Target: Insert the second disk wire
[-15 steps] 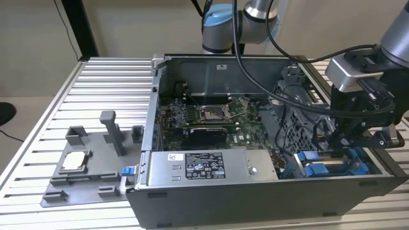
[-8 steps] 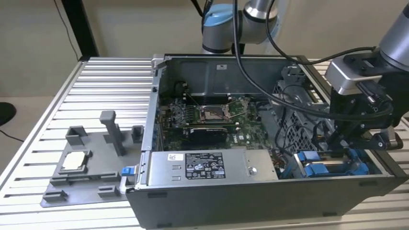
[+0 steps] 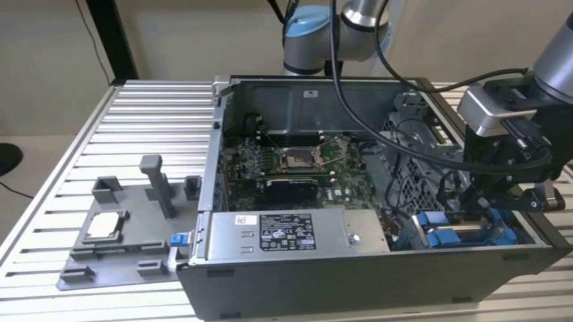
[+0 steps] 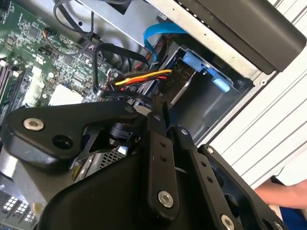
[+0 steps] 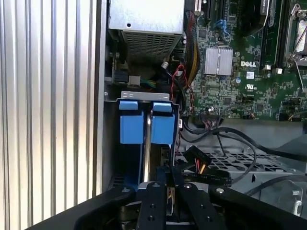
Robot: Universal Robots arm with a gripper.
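Observation:
The disk wire (image 4: 144, 76), a short bundle of yellow, red and black strands, ends in a dark flat plug right at my fingertips. It also shows in the first wrist view, the disk wire (image 5: 196, 158) lying just beside the drive bay. My gripper (image 4: 162, 103) (image 5: 170, 168) has its fingers close together, shut on the plug end. In the exterior view the gripper (image 3: 467, 204) reaches down into the case's corner on the exterior view's right, above the blue drive caddies (image 3: 445, 231) (image 5: 144, 127) (image 4: 194, 64).
Thick black cables (image 5: 230, 136) loop over the metal cage beside the bay. The motherboard (image 3: 286, 161) and power supply (image 3: 296, 231) fill the open case. A grey fixture plate (image 3: 125, 228) lies on the exterior view's left. A person's hand (image 4: 283, 194) is outside the case.

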